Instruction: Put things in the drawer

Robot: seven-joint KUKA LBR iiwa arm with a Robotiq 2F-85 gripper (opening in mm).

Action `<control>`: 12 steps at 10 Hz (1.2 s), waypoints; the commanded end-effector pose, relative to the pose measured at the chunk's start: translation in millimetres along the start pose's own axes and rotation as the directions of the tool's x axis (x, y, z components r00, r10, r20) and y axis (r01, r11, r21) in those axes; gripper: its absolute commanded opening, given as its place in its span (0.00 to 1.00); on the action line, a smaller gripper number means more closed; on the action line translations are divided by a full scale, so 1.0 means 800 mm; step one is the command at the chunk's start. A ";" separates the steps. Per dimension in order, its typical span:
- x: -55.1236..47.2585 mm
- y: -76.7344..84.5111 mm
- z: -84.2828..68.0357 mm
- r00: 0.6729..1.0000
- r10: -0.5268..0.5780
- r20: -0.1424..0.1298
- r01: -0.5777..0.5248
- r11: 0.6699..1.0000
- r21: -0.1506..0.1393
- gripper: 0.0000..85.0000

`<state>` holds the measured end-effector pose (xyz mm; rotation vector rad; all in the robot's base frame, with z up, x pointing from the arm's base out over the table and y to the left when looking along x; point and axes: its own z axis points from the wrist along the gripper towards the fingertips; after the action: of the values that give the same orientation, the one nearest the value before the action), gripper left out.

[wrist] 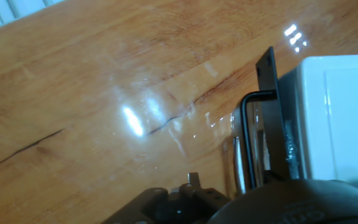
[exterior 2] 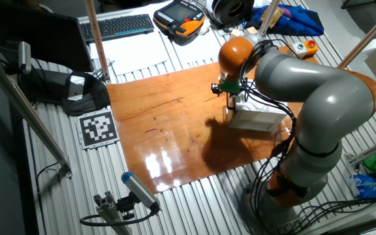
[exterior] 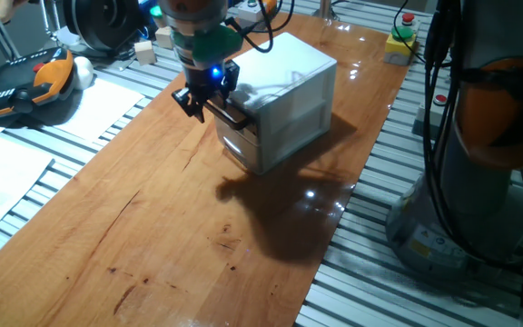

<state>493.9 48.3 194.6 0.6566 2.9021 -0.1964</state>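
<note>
the tool (exterior: pixel 205 102) sat at the black bar handle (wrist: pixel 248 134) on the front of the white cabinet (exterior: pixel 289 95); whether it was clenched could not be told. small wooden cubes were visible beyond the board. the drawer (exterior: pixel 240 123) looked light, its rigid handle the place to grip.

No words, brands or numbers can be read anywhere. The one sign is a square black-and-white coded marker (exterior 2: pixel 98 128), lying on the slatted surface at the left edge of the wooden board in the other fixed view; its pattern carries no letters.
</note>
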 end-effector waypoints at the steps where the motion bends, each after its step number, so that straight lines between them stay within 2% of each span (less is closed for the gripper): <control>1: -0.002 0.007 -0.009 1.000 -0.001 -0.006 0.001 1.000 0.009 0.60; 2: -0.005 0.014 -0.020 1.000 -0.005 -0.017 0.006 1.000 0.016 0.60; 3: -0.008 0.023 -0.032 1.000 -0.008 -0.027 0.009 1.000 0.021 0.40; 4: -0.010 0.032 -0.042 0.999 -0.014 -0.037 0.015 1.000 0.025 0.40; 6: -0.007 0.050 -0.054 0.997 -0.014 -0.070 0.014 1.000 -0.001 0.00; 8: -0.001 0.061 -0.058 0.996 -0.014 -0.088 0.008 0.998 -0.062 0.00; 10: 0.002 0.070 -0.068 0.996 -0.047 -0.077 0.041 0.996 -0.079 0.00; 12: 0.002 0.072 -0.073 0.994 -0.072 -0.083 0.064 0.993 -0.102 0.00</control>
<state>510.2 110.4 248.1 0.5618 2.9994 -0.0348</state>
